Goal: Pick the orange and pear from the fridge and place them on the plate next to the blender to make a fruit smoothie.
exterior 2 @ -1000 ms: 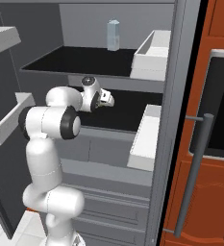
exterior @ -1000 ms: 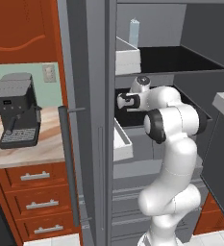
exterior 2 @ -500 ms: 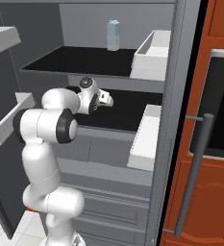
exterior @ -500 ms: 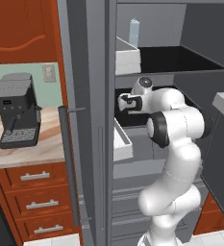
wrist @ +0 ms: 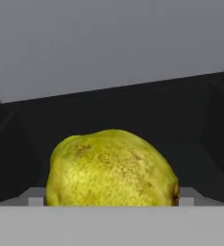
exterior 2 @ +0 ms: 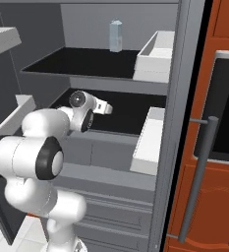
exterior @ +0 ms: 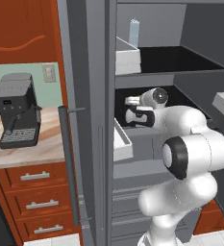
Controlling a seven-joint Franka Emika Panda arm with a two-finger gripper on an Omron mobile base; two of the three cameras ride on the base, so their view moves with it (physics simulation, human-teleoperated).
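Fridge point(exterior: 92, 144) open, black shelf point(exterior 2: 130, 110) inside. Arm reaches onto it; pear point(wrist: 111, 168) right against gripper point(exterior: 132, 109), grip state unclear.

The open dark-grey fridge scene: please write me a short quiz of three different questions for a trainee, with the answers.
1. True or false: the yellow-green speckled pear fills the lower middle of the hand view, close in front of the camera.
2. Which item stands on the black upper shelf of the tall dark-grey fridge? A) a pale blue translucent carton; B) a red mug; C) a green bowl.
3. Fill in: on the wooden counter left of the fridge stands a black-grey ____ machine.

Key: 1 true; 2 A; 3 coffee.
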